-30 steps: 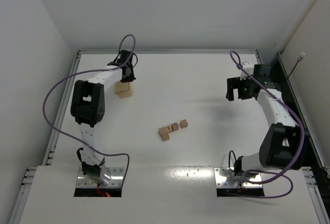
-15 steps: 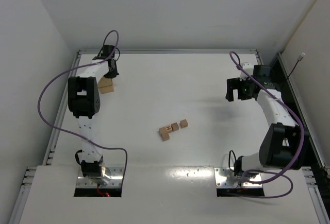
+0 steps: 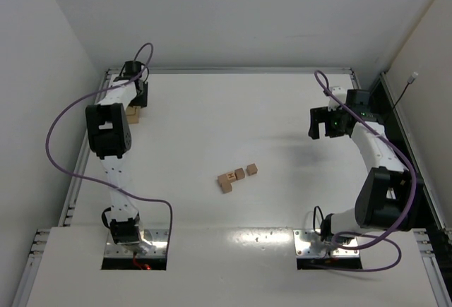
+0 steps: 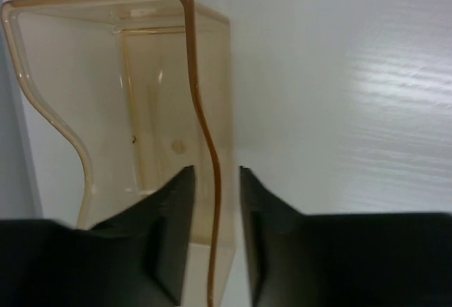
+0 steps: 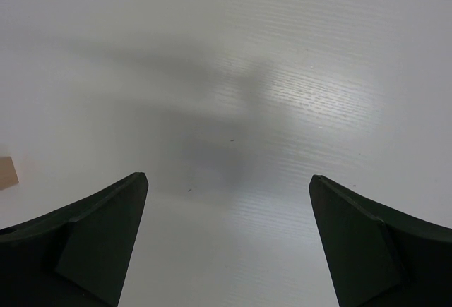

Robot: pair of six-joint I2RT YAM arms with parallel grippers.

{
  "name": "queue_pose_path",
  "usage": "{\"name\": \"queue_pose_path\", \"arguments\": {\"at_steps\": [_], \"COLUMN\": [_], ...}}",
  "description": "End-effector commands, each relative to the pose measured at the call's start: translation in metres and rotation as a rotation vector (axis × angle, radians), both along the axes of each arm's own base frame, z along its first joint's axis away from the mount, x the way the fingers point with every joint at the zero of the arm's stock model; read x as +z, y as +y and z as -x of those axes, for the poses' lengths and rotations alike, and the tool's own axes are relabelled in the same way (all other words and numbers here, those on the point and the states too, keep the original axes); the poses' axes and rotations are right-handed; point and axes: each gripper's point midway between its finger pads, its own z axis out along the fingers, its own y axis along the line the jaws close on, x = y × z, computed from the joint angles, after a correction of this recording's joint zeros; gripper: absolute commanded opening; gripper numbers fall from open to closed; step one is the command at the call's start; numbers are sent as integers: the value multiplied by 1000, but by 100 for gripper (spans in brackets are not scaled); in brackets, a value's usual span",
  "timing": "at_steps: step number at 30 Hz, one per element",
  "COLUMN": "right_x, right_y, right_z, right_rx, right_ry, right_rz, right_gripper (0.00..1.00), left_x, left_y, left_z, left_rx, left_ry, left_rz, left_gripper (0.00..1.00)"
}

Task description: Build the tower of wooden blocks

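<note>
Several wood blocks lie loose mid-table, no tower begun. My left gripper, letting go of a wall of the amber box, has dragged it to the far-left corner; my right gripper hangs wide open.

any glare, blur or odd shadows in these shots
Left wrist: striped glare on the table at right; the left claw, letting go of the amber container's wall, is dark and soft-edged. Right wrist: blurred grey shadows cross the table, glare centre-right, open right claw underexposed. Top external: even light, wood blocks small, shadows faint.
</note>
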Motion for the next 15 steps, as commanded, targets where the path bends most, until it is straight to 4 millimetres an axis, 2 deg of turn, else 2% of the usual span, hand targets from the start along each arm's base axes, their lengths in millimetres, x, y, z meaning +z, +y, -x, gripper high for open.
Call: {"name": "queue_pose_path", "arguments": {"at_steps": [1, 2, 3, 6, 7, 10, 11, 13, 15], "right_x": [4, 4, 4, 4, 4, 4, 5, 1, 3], "right_y": [6, 6, 6, 6, 6, 6, 8, 8, 9], "right_z": [-8, -8, -8, -8, -8, -8, -8, -6, -8], "right_rx": [7, 7, 7, 7, 7, 7, 13, 13, 18], "right_ry": [-34, -34, -34, -34, -34, -34, -35, -26, -36], "right_rz": [-27, -27, -27, -27, -27, -27, -34, -36, -42], "right_gripper": [96, 96, 96, 96, 96, 96, 96, 96, 96], "left_x": [-23, -29, -19, -7, -7, 14, 35, 55, 95], "left_y": [15, 13, 13, 11, 13, 13, 11, 8, 5], "left_z": [15, 19, 18, 16, 17, 14, 11, 10, 5], "left_rx": [-3, -8, -8, -6, 8, 8, 0, -11, -25], "left_ry": [85, 101, 79, 40, 39, -13, -55, -95, -164], "left_rz": [-2, 8, 5, 13, 8, 1, 7, 15, 21], "left_gripper": [35, 42, 60, 80, 82, 87, 87, 87, 88]}}
